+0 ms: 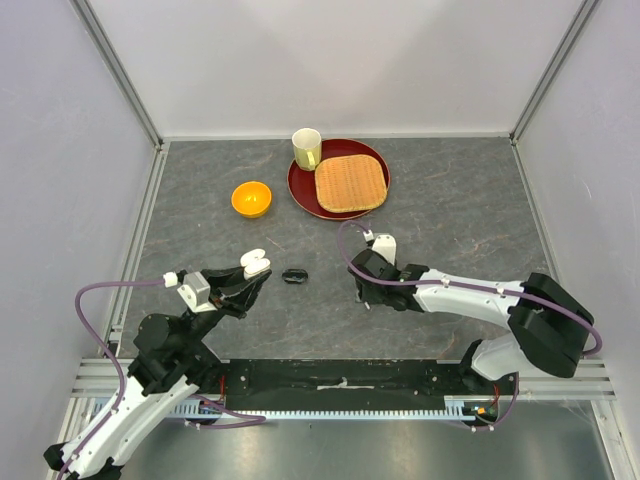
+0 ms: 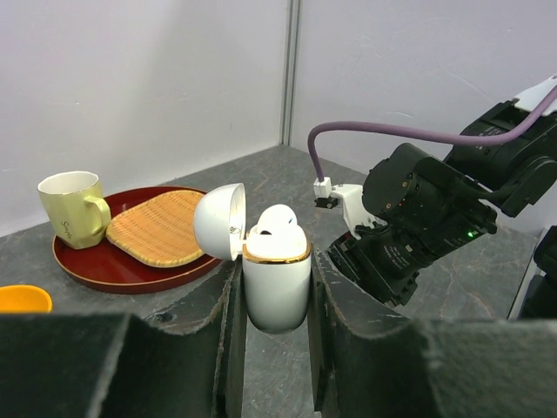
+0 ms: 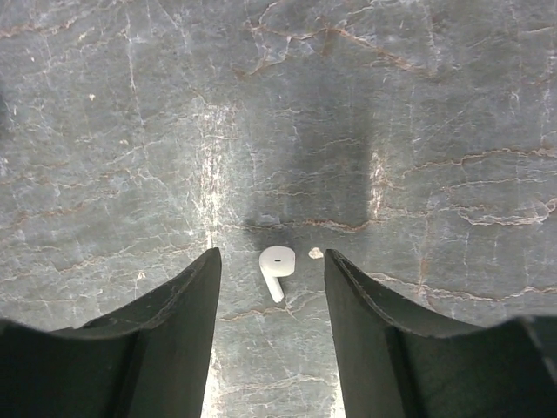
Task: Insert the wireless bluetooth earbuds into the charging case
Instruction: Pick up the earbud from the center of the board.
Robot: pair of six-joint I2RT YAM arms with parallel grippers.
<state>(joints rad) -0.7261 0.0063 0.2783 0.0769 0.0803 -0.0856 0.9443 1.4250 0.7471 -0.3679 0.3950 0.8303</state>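
Observation:
My left gripper (image 1: 256, 274) is shut on a white charging case (image 1: 255, 264) and holds it upright above the table. In the left wrist view the case (image 2: 276, 287) sits between the fingers (image 2: 228, 305) with its lid (image 2: 218, 221) open, and one white earbud (image 2: 277, 222) rests in its top. My right gripper (image 1: 370, 287) is open and points down. In the right wrist view a second white earbud with a short stem (image 3: 277, 268) lies on the table between the open fingers (image 3: 196, 287), untouched. A small black item (image 1: 294, 275) lies between the arms, too small to identify.
An orange bowl (image 1: 251, 198) stands at the back left. A red tray (image 1: 303, 190) behind it holds a woven mat (image 1: 350, 182) and a pale yellow mug (image 1: 306, 148). A tiny pale crumb (image 3: 316, 253) lies beside the earbud. White walls enclose the table.

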